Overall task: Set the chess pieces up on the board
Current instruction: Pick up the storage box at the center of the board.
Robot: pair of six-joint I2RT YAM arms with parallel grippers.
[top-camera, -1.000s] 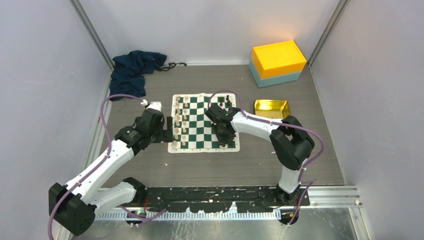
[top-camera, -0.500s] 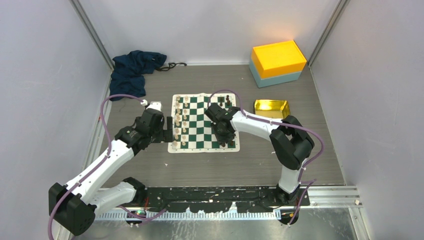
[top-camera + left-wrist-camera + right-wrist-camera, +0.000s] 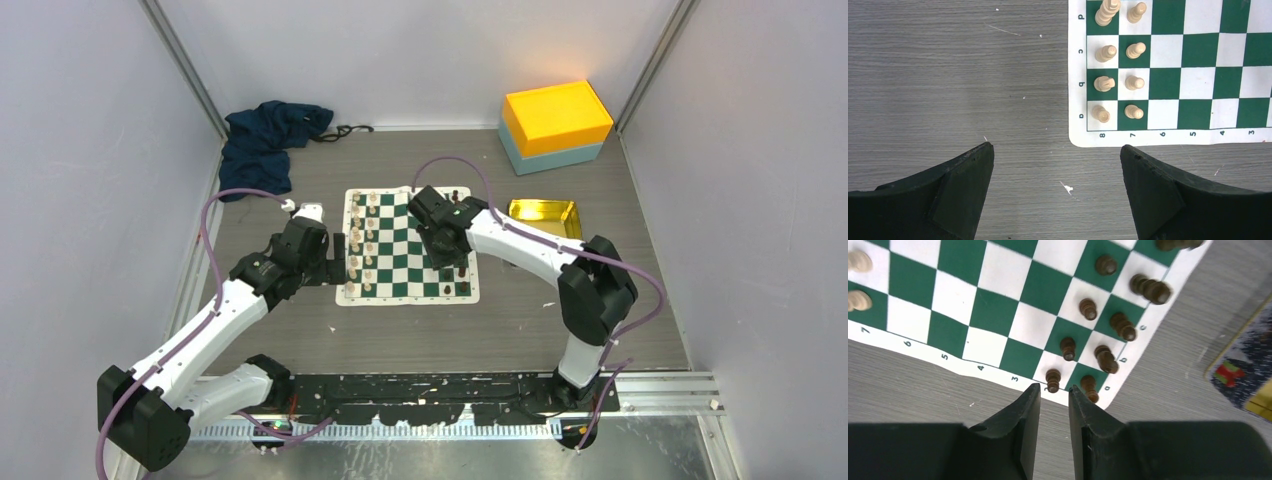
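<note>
The board (image 3: 395,262) lies flat at the table (image 3: 948,75) centre. White pieces (image 3: 1105,82) are lined up in two files along its 9 o'clock side, one per square, upright. Dark pieces (image 3: 1088,309) are seen in two files along the 3 o'clock side, partly hidden by the right arm in the top view. The middle squares are bare.

The left gripper (image 3: 1055,150) is held low over the table just off the board's 9 o'clock edge, near the 8 o'clock corner. Its jaws are spread wide and nothing is between them. In the wrist view the board corner is seen at 1 o'clock of the fingers (image 3: 965,182).

The right gripper (image 3: 1053,389) is held above the board's 3 o'clock side, over the dark files. Its jaws are drawn almost together with a thin gap, and nothing is gripped. One dark pawn (image 3: 1052,380) is seen just past the fingertips on an edge-row square, standing apart from them.

A gold tray (image 3: 543,215) is set at 3 o'clock of the board, an orange and teal box (image 3: 556,125) at 1 o'clock, and a blue cloth (image 3: 265,140) at 11 o'clock.
</note>
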